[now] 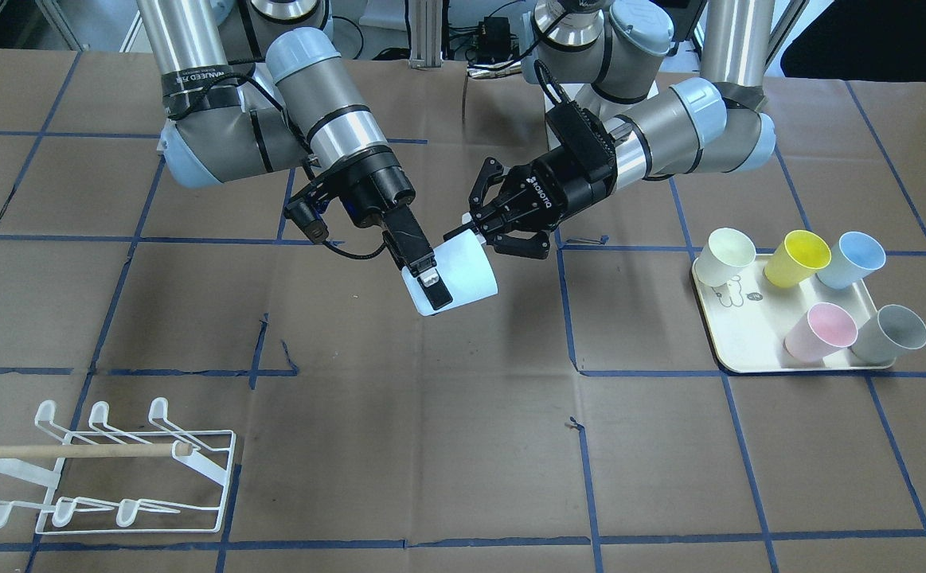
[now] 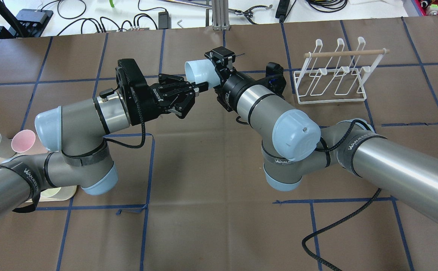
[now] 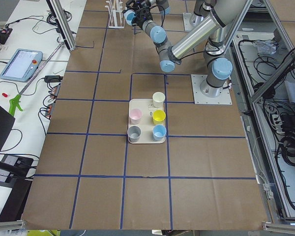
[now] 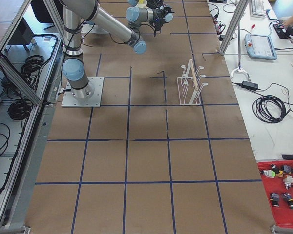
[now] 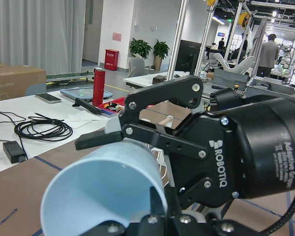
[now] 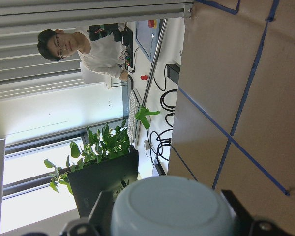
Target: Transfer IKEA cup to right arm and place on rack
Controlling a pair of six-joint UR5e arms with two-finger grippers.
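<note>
The pale blue IKEA cup [image 1: 463,274] hangs in mid-air over the table's middle, lying on its side. My right gripper [image 1: 429,280] is open around the cup's body, one finger on each side near the base; the right wrist view shows the cup's base [image 6: 172,206] between the fingers. My left gripper [image 1: 494,239] is shut on the cup's rim. The cup's mouth [image 5: 103,191] faces the left wrist camera. The white wire rack [image 1: 112,465] stands on the table at my right, far from the cup.
A cream tray [image 1: 749,342] on my left side holds several cups: cream, yellow, blue, pink and grey. The two arms' forearms meet over the table's middle. Brown paper with blue tape lines covers the table.
</note>
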